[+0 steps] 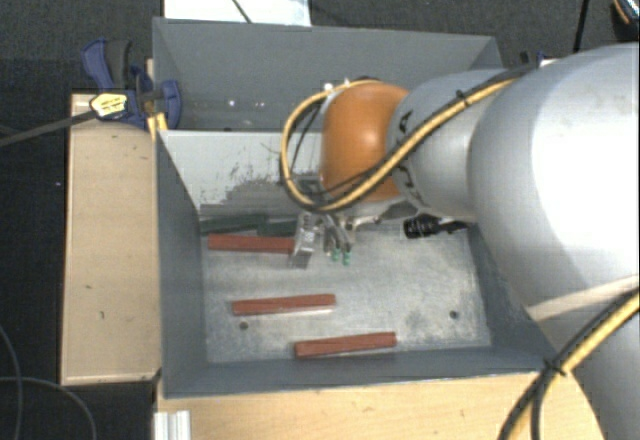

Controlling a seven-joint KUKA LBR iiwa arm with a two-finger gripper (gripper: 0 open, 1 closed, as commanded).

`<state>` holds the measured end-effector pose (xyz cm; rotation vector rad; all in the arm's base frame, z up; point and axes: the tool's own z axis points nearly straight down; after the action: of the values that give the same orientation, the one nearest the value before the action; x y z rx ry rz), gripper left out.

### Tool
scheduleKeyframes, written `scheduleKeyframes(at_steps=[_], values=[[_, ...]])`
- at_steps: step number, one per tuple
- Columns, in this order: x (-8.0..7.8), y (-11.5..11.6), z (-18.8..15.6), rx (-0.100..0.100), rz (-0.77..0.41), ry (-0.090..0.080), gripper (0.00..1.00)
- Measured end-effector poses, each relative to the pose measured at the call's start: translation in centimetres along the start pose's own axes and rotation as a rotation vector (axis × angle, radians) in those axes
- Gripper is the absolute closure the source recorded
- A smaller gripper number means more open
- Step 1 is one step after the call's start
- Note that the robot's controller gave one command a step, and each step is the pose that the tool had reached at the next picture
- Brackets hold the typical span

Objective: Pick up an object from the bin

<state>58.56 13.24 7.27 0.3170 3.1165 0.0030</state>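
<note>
— What colour is the bin (180, 258)?

— Plain grey. Its floor is paler and finely speckled, and dark scuff marks smudge the far wall.

— And the things lying in it?

— Three are reddish brown: the near stick (345, 345) by the near edge, the middle stick (283, 305), and the far stick (250, 243) toward the far left corner. Along the far wall lies a dark bar (235, 224), blackish green.

— The robot?

— The wrist cover (360, 153) is glossy orange. The cables (292, 153) looping round it are yellow and black. The arm (540, 178) is silvery white, with a pale band lower down. The gripper (325, 250) is metallic grey with a small spot of green.
</note>
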Motion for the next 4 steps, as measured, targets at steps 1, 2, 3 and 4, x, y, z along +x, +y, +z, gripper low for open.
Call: scheduleKeyframes(at_steps=[1,2,3,4], values=[[0.4,0.0,0.3,0.003,-0.002,0.012,0.00],[0.2,0.0,0.1,0.002,-0.002,0.007,1.00],[1.7,-1.1,-13.3,-0.001,-0.202,-0.001,1.00],[1.9,-1.1,-12.9,0.001,-0.203,0.006,0.00]])
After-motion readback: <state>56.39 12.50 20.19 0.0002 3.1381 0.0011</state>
